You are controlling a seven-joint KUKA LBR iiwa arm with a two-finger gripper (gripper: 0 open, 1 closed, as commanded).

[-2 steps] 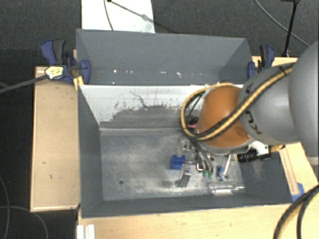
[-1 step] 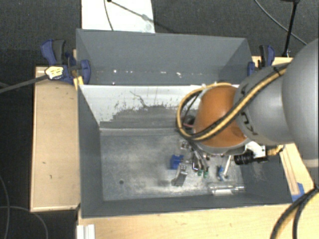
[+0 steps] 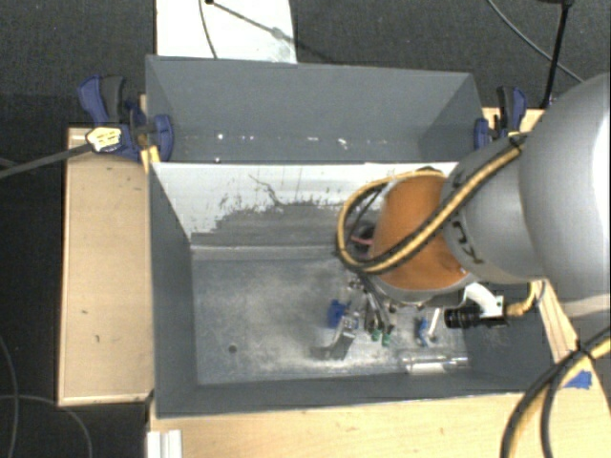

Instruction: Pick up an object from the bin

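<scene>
My gripper point(image 3: 368, 315) is down near the bin floor, right of the middle and toward the front wall, under the arm's orange cover. A small blue piece point(image 3: 336, 313) lies just to its left. A grey metal-looking piece point(image 3: 334, 347) rests in front of that, slightly lower left of the gripper. A small green piece point(image 3: 382, 336) lies right under the gripper's tip, touching or nearly touching it. I cannot make out anything held.
Another small blue piece point(image 3: 421, 329) and a clear plastic item point(image 3: 434, 361) lie to the gripper's right by the front wall. The arm and its cables cover the bin's right side. The left half of the floor is bare grey metal.
</scene>
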